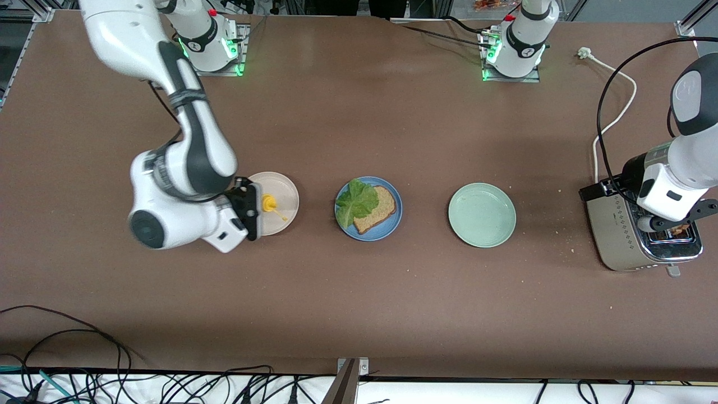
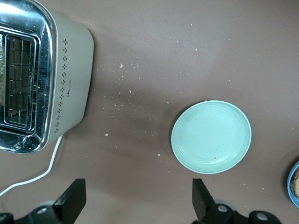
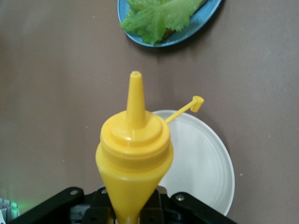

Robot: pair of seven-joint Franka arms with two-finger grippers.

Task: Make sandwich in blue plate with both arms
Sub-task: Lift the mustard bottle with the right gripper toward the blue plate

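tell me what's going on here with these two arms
A sandwich is half built: one bread slice with a lettuce leaf sits on the blue plate. The right gripper is shut on the yellow squeeze bottle, over the beige plate. The left gripper hangs open above the toaster at its end of the table. The pale green plate holds nothing.
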